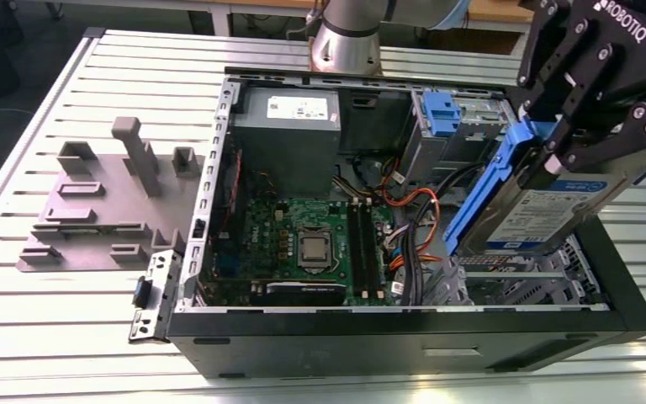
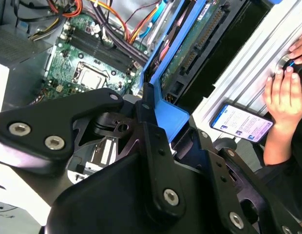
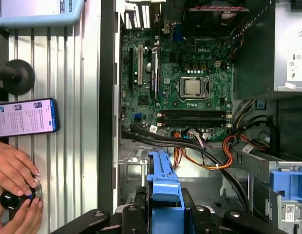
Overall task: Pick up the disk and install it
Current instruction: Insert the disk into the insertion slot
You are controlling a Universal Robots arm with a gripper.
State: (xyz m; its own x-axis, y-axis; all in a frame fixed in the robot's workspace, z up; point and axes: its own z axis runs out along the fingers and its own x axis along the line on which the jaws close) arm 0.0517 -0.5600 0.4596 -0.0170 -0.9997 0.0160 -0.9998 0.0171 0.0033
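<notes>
One slatted metal table (image 1: 110, 76) carries everything: an open computer case (image 1: 413, 345) lying on its side, and a grey stand (image 1: 98, 210) just beside it on the exterior view's left. Past the table edge that view shows dark floor and part of another bench. The arm's base (image 1: 346, 38) rises behind the case.

The gripper (image 1: 558, 139) hangs over the case's end on the exterior view's right. Its fingers are clamped on the upper end of the disk (image 1: 542, 215). The disk is tilted, label outward, with a blue rail along its edge and its lower end down among the metal bays, apart from the motherboard (image 1: 300, 244). Whether it touches the cage I cannot tell. A blue carrier (image 1: 441, 114) sits in a bay behind.

In the first wrist view a lit phone (image 3: 27, 117) lies on the slats beside the case wall, and a person's hands (image 3: 14, 170) rest on a dark knob near it. The second wrist view gives the disk's other face, a green circuit board (image 2: 195, 44) inside the blue rail.
</notes>
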